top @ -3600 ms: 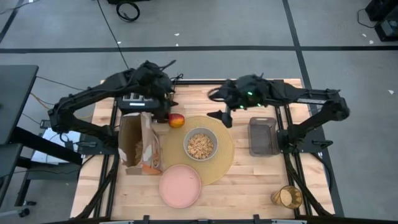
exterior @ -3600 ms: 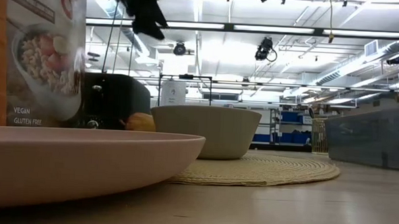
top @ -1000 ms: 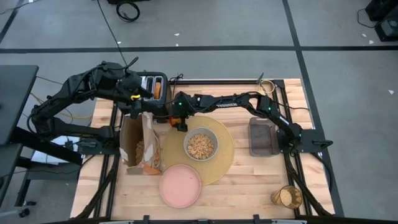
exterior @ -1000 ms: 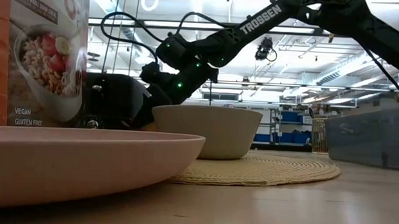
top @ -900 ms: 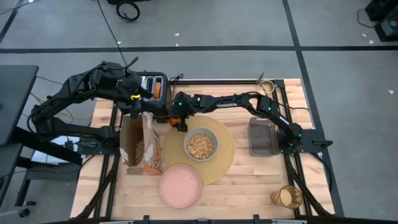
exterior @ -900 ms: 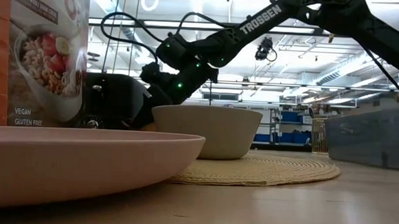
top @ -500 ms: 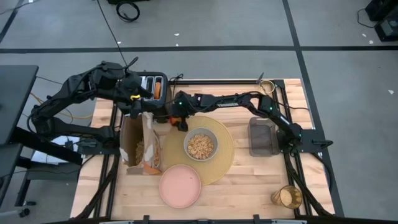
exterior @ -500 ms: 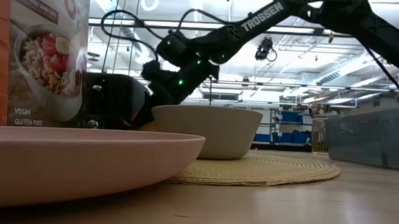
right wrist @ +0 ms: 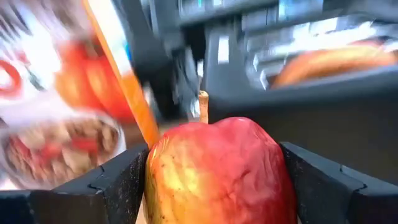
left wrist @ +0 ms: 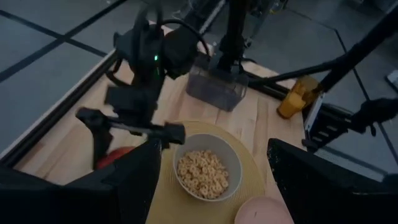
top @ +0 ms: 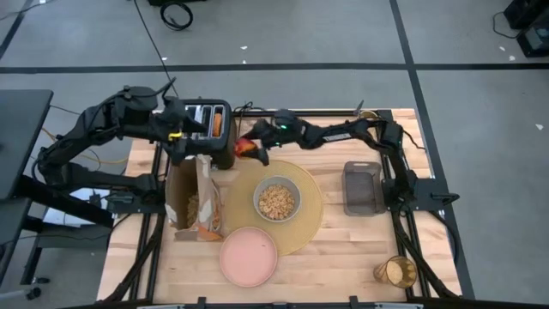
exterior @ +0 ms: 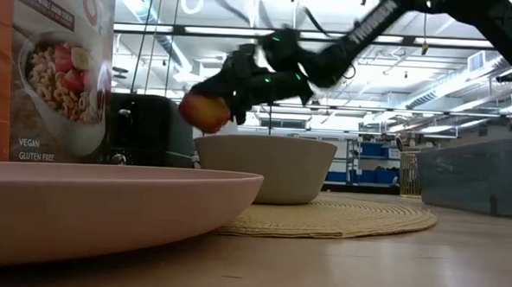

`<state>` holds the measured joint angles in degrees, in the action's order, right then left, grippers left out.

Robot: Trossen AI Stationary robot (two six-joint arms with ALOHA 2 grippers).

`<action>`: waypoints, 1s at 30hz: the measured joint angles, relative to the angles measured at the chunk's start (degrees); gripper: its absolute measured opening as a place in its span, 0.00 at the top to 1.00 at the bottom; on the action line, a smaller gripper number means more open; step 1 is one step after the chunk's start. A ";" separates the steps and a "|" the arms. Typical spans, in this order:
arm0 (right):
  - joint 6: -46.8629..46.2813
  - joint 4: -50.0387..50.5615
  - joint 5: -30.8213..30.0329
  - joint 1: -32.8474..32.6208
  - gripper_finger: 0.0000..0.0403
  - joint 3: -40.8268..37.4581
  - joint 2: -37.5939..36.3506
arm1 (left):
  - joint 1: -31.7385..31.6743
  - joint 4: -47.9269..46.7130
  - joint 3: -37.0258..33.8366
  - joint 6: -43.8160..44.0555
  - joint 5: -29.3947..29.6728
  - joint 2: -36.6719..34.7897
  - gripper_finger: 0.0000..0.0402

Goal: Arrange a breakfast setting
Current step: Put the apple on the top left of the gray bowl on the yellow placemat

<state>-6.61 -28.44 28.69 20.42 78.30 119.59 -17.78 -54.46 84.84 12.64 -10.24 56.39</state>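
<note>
The red and yellow apple (right wrist: pixel 214 168) sits clamped between the two dark fingers of the right claw (top: pixel 248 149), held in the air above the wooden desk (top: pixel 360 249), just beside the black four-slot toaster (top: pixel 208 130) and over the far left edge of the large round tan woven placemat (top: pixel 314 215). In the low view the apple (exterior: pixel 205 112) hangs higher than the rim of the grey-green bowl (exterior: pixel 265 166). That bowl (top: pixel 277 199), filled with cereal rings, stands at the middle of the placemat. A toast round (top: pixel 220 125) pokes up from one toaster slot. The pink round plate (top: pixel 249 256) lies at the near edge of the placemat, overlapping it. An upright orange cereal box (top: pixel 190 199) stands left of the mat, in front of the toaster. A clear grey plastic tub (top: pixel 362 188) rests on the right side of the desk, and the amber glass tumbler (top: pixel 395 272) stands at the near right corner. The left claw (top: pixel 177 139) hovers at the toaster's left end, fingers spread wide and holding nothing.
</note>
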 joint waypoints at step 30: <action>-14.12 -33.71 16.76 3.59 0.19 -10.61 7.76 | 0.43 11.78 -22.43 -17.39 10.26 17.37 0.26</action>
<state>-20.73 -62.14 45.44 24.01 67.69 127.35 -17.36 -42.68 62.41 -4.76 0.02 73.76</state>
